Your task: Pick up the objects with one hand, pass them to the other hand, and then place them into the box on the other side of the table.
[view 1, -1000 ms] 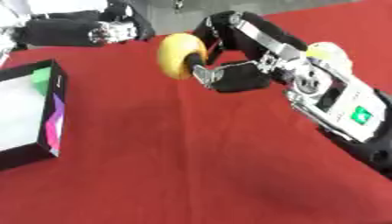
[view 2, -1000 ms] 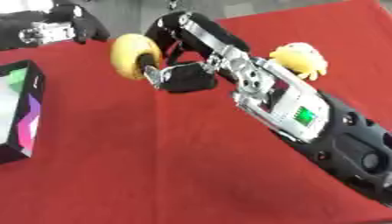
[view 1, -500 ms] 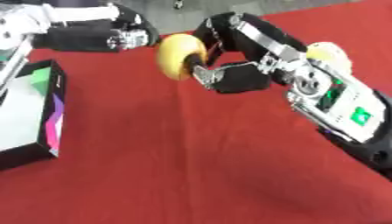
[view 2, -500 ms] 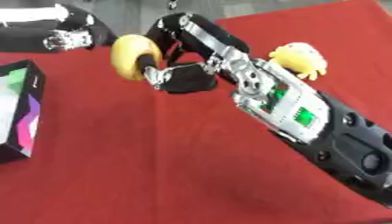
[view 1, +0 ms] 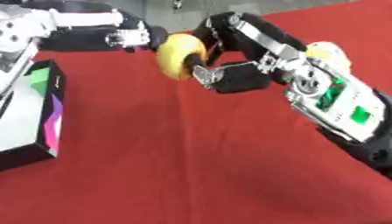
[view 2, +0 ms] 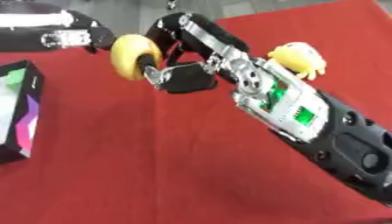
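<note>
Pinching a round yellow ball-shaped object (view 1: 177, 56), the right hand (view 1: 229, 72) holds it raised above the red cloth-covered table (view 1: 191, 166), thumb on the near face, fingers curled over the far side. Immediately left of the object, the left hand (view 1: 134, 37) comes in from the upper left, its black fingertips right at the object's far edge; contact cannot be confirmed, and whether those fingers are open or curled cannot be told. Behind the right forearm, a yellow knobbly toy-like object (view 2: 297, 57) lies on the cloth. Far to the left of both hands, a black-walled box with a green, purple and white inner face (view 1: 38, 116) sits at the table edge
</note>
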You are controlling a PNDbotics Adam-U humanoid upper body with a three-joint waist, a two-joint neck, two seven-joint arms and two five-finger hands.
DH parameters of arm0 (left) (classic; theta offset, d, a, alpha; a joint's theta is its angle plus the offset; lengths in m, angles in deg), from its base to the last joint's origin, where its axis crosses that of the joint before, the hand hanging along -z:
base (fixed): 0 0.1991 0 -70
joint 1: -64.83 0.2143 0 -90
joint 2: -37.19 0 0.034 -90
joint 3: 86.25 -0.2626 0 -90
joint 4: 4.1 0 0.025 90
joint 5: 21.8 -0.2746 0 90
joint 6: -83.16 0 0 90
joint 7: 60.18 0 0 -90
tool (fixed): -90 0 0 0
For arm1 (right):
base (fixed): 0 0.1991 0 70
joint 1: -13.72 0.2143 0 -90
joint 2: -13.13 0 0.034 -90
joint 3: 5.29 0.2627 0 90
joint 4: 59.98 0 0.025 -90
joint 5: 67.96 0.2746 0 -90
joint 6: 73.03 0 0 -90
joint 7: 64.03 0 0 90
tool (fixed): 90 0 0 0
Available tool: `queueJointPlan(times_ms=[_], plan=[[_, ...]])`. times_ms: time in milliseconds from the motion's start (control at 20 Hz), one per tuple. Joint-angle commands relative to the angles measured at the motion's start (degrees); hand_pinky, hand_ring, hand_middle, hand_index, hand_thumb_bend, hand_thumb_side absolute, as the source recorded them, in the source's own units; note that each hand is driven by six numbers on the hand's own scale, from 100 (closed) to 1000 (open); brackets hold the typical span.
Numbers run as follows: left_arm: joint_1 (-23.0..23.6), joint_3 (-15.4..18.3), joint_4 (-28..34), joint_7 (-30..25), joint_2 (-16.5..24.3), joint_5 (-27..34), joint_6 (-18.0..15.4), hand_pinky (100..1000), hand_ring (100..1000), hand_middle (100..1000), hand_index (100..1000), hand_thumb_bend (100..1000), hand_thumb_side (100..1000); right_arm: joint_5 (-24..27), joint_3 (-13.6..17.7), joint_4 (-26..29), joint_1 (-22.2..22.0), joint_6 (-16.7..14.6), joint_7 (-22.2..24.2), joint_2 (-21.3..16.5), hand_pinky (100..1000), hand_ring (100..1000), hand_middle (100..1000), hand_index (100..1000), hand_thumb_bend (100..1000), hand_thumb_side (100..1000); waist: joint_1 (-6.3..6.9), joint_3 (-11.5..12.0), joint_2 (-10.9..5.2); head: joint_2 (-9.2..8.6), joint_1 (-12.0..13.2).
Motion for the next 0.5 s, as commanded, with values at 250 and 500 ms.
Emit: queueJointPlan(times_ms=[250, 500], plan=[[-0.8, 1.0, 0.3, -2.8, 0.2, 3.9, -0.5, 881, 895, 777, 831, 319, 1000, -0.4, 0.8, 0.9, 0.9, 0.3, 0.6, -1.3, 558, 612, 510, 565, 100, 115, 0.20, 0.1, -0.83, -0.69, -0.1], [-0.9, 1.0, -0.4, -4.3, 0.1, 4.7, -0.3, 884, 896, 776, 817, 277, 1000, -0.3, 0.8, 0.9, 0.9, 0.5, 0.6, -1.3, 557, 617, 510, 565, 100, 117, 0.18, 0.1, -0.77, -0.68, -0.1]])
